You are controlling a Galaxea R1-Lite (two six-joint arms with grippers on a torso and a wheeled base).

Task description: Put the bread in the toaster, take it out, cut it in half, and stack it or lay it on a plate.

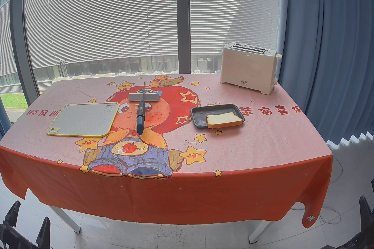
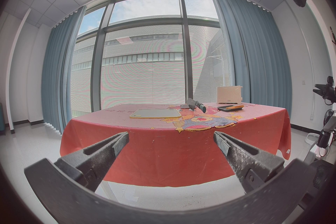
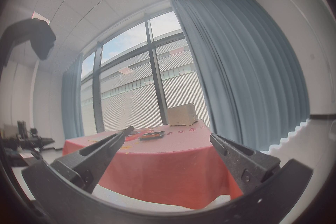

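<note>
Pink and covered in a cartoon print, the worktop (image 1: 253, 144) carries everything we care about. The bread (image 1: 223, 120) is one pale slice lying flat on the dark plate (image 1: 200, 113), over on the plate's near right side with its crust edge sticking out a little past the rim. That plate sits right of centre. Behind it, at the far right corner by the window, stands the cream toaster (image 1: 249, 67), upright with its slots facing up, well apart from the plate.

Around the middle we've got the knife (image 1: 140, 113), dark handle pointing toward the robot and the blade resting across a small grey block (image 1: 150, 97). Just to the left of it lies the board (image 1: 83, 119), grey with a yellow rim, flat on the worktop.

Now the arms. Both hang low, in front of the near edge of the worktop and well short of anything on it. On the left gripper (image 2: 170, 137) the fingers (image 2: 101, 154) are spread wide, with just the hanging cloth and the floor showing in the gap. Same story with the right gripper (image 3: 167, 137): its fingers (image 3: 245, 161) are splayed wide too, gripping nothing and touching nothing, with the toaster corner of the worktop well beyond them.
</note>
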